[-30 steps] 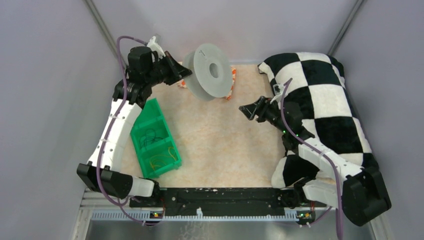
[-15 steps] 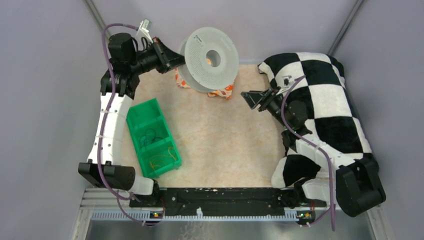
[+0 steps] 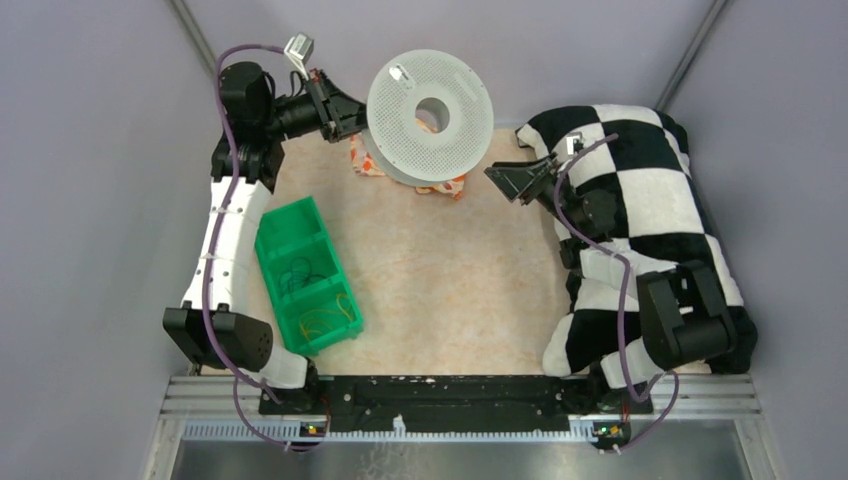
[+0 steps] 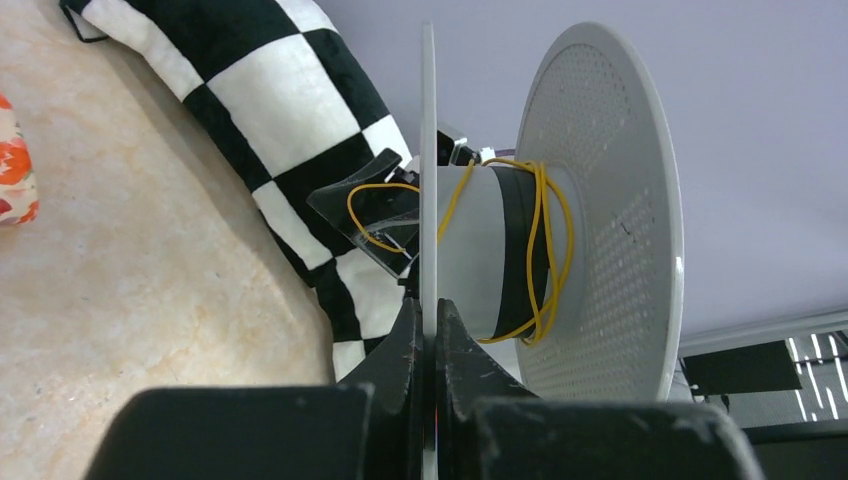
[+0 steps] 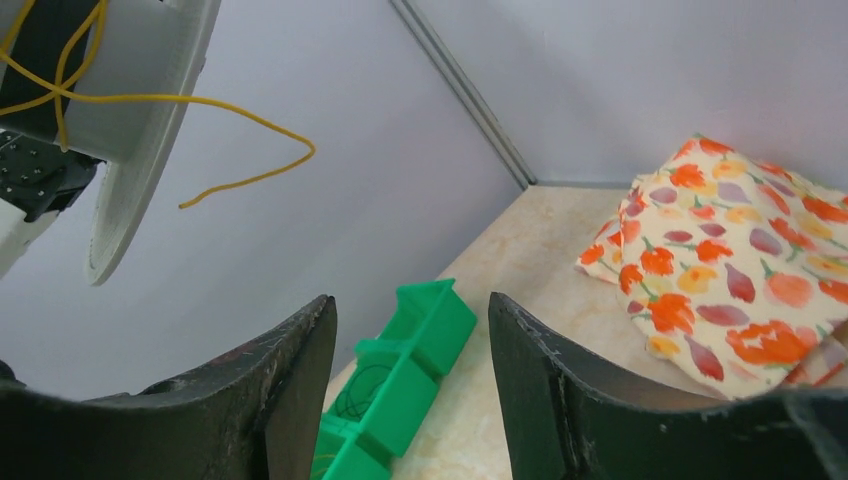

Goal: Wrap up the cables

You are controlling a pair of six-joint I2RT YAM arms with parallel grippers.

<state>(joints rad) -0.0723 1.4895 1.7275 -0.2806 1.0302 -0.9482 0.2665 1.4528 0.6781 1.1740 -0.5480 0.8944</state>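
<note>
My left gripper [image 3: 358, 118] holds the grey plastic spool [image 3: 430, 115] up at the back of the table. Its jaws are shut on the spool's thin near flange [image 4: 429, 200]. A thin yellow cable [image 4: 545, 250] is looped loosely round the spool's hub, and its free end [image 5: 245, 150] curls out past the flange into the air. My right gripper [image 3: 497, 183] hovers just right of the spool, open with nothing between its fingers [image 5: 300, 370]. The cable's free end hangs above and left of those fingers, apart from them.
A green divided bin [image 3: 305, 275] with thin black and yellow wire coils sits at the left. A floral cloth [image 3: 365, 160] lies under the spool at the back. A black-and-white checkered cushion [image 3: 650, 200] fills the right side, under my right arm.
The left arm has raised and turned the spool, so its round face now points up. The right gripper has moved back towards the spool, and its jaws have narrowed a little.
</note>
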